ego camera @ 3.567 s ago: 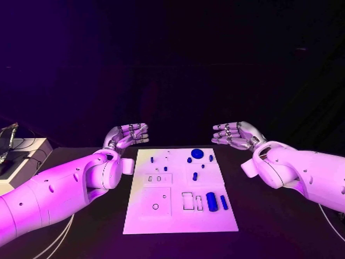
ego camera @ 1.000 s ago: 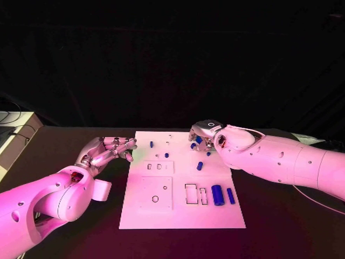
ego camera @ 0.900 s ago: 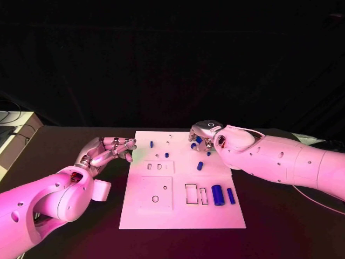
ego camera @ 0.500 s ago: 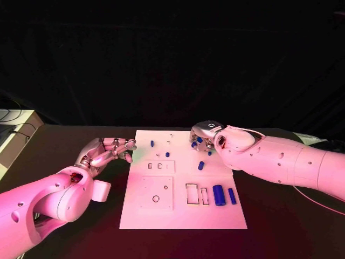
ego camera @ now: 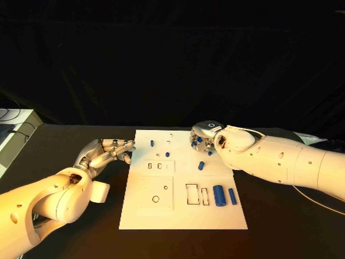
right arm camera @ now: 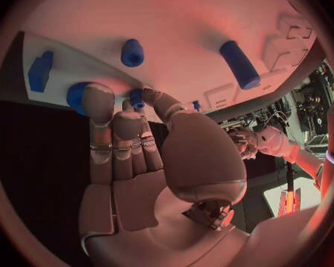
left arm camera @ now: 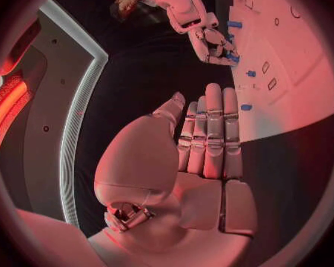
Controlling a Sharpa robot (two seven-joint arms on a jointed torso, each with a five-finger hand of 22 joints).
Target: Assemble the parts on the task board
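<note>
Little has moved since a second ago: the right hand (ego camera: 204, 140) is kept, fingers curled, over blue parts (right arm camera: 131, 52) at the task board's (ego camera: 182, 216) far right; whether one is pinched cannot be told. The left hand (ego camera: 107, 152) is held empty, fingers loosely bent, left of it.

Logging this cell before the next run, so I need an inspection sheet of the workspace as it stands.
Surface: black table, bare around the board.
Job's things: white task board centred; blue parts lying on it.
Clutter: nothing seen.
Hands: left hand open beside the board's left edge; right hand over the board's far right, fingers touching a round blue part; grip not clear.
Cables: thin one by the right arm.
Surroundings: white unit far left; dark backdrop.
</note>
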